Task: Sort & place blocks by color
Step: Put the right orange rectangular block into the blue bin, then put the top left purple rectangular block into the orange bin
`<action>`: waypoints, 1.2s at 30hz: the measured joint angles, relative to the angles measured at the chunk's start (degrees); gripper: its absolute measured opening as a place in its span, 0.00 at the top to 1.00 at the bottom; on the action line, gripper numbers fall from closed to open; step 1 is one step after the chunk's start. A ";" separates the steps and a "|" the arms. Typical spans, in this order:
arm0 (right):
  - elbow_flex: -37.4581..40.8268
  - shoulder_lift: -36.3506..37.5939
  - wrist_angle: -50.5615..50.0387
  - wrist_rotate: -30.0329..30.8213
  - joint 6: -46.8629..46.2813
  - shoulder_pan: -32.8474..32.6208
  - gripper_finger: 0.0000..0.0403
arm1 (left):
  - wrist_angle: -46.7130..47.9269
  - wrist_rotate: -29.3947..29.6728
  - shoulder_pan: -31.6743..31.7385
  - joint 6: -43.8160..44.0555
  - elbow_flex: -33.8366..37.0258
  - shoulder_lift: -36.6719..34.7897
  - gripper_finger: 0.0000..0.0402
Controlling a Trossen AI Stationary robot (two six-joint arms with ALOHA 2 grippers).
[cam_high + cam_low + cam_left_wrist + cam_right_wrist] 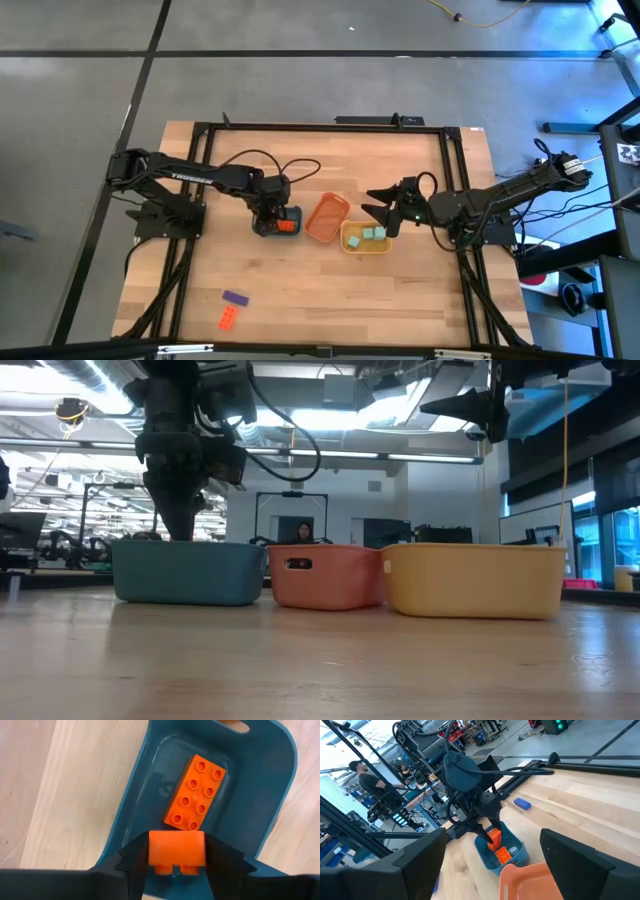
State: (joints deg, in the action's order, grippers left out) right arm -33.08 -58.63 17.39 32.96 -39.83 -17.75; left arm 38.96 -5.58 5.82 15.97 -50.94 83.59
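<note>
Your left pincer [176, 862] was clamped on an orange block [177, 851], low inside the blue tray [280, 795], because another orange block [196, 792] lay just ahead of it there. Your right pincer [383, 208] waited with fingers apart beside the yellow tray [352, 243].

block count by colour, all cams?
Orange-red blocks: 3 (one in blue tray, one in left gripper, one on table)
Mint green blocks: 3 (yellow tray)
Purple blocks: 2 (table)
Total: 8
</note>
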 joint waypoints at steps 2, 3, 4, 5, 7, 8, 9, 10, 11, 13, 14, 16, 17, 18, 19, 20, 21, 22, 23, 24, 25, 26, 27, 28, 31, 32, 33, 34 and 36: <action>0.00 0.00 0.00 0.01 0.02 0.00 0.20 | 0.00 -0.02 0.00 0.00 0.00 0.00 0.58; 0.00 0.00 0.00 0.01 0.00 0.00 0.20 | 0.00 -0.02 0.00 0.02 0.00 0.00 0.57; 0.00 0.00 0.00 0.01 0.02 0.00 0.20 | 0.00 -0.14 0.00 0.02 0.00 0.00 0.57; 0.00 0.00 0.00 0.01 0.02 0.02 0.20 | 0.00 -0.50 0.00 0.03 0.00 -0.01 0.57; -0.01 0.00 0.00 0.01 0.00 0.01 0.20 | 0.00 -1.66 0.02 0.05 0.00 -0.01 0.57; -0.02 0.00 0.00 0.01 0.01 0.00 0.20 | 0.00 -2.03 0.02 0.07 0.00 -0.01 0.57; -0.02 0.00 0.00 0.00 0.02 0.00 0.20 | 0.00 -2.21 0.02 0.09 0.00 -0.05 0.57; -0.02 0.00 0.00 -0.01 0.01 0.00 0.20 | 0.03 -2.36 0.08 0.10 0.00 -0.30 0.57; -0.02 0.00 0.00 0.00 -0.01 0.00 0.20 | 0.06 -2.46 0.25 0.11 0.00 -0.82 0.56; -0.04 0.00 0.00 0.01 -0.05 0.00 0.20 | 0.22 -2.62 0.59 0.12 -0.11 -2.08 0.56; -0.04 -0.02 0.02 0.01 -0.06 0.00 0.20 | 0.84 -2.62 0.88 0.19 -0.40 -2.84 0.56; -0.04 -0.02 0.04 0.00 -0.09 0.01 0.20 | 1.50 -2.65 1.58 0.29 -1.27 -5.18 0.56; -0.04 -0.02 0.04 0.00 -0.09 0.00 0.20 | 1.27 -2.60 1.91 0.35 -2.04 -6.53 0.56; -0.04 -0.02 0.08 0.01 -0.09 0.00 0.20 | 1.13 -2.51 2.21 0.37 -2.71 -8.05 0.56; -0.04 -0.02 0.23 0.01 -0.12 0.00 0.20 | 1.24 -2.50 2.56 0.37 -3.28 -9.81 0.56; -0.07 -0.02 0.35 0.01 -0.14 0.00 0.20 | 1.18 -2.49 2.80 0.37 -3.99 -11.55 0.56; -0.07 -0.02 0.35 0.01 -0.12 0.00 0.20 | -0.09 -2.39 2.89 0.37 -4.63 -13.38 0.56; -0.07 -0.02 0.51 -0.01 -0.10 0.00 0.20 | -1.77 -1.92 2.91 0.61 -4.99 -15.25 0.56; -0.07 -0.02 0.97 -0.02 -0.07 0.00 0.20 | -3.59 -1.39 2.89 0.97 -5.11 -17.56 0.56; -0.09 -0.02 1.37 -0.03 -0.03 0.00 0.20 | -6.07 -0.96 2.74 1.37 -5.11 -19.83 0.56; -0.09 -0.02 1.59 -0.01 0.25 0.01 0.20 | -9.24 -0.26 2.47 1.44 -5.13 -22.00 0.56; -0.09 -0.02 2.00 -0.04 1.42 0.00 0.20 | -12.01 0.59 2.03 1.43 -5.15 -24.10 0.56; -0.09 -0.02 2.52 -0.06 2.66 0.00 0.20 | -14.42 1.54 1.54 1.42 -5.16 -26.19 0.56; -0.09 -0.02 2.97 -0.04 3.79 0.00 0.20 | -17.46 2.68 0.92 1.22 -5.16 -28.07 0.56; -0.09 -0.04 4.53 -0.10 8.48 0.00 0.20 | -24.94 5.63 -1.30 -1.41 -4.96 -33.22 0.56; -0.09 -0.02 5.18 -0.08 10.27 0.02 0.20 | -28.07 6.26 -2.10 -2.29 -4.64 -34.60 0.56; -0.09 -0.02 5.71 -0.09 11.94 0.00 0.20 | -30.97 6.72 -2.87 -2.90 -4.01 -36.20 0.56; -0.09 -0.02 6.29 -0.09 13.36 0.00 0.20 | -32.66 7.33 -3.57 -3.18 -2.97 -37.83 0.56; -0.09 -0.02 7.56 -0.11 15.08 0.01 0.20 | -36.97 8.36 -4.89 -3.63 -0.42 -40.49 0.56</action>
State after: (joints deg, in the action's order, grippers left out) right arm -33.17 -58.65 24.95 32.85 -24.75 -17.74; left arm 1.99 2.78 0.94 12.34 -51.36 43.11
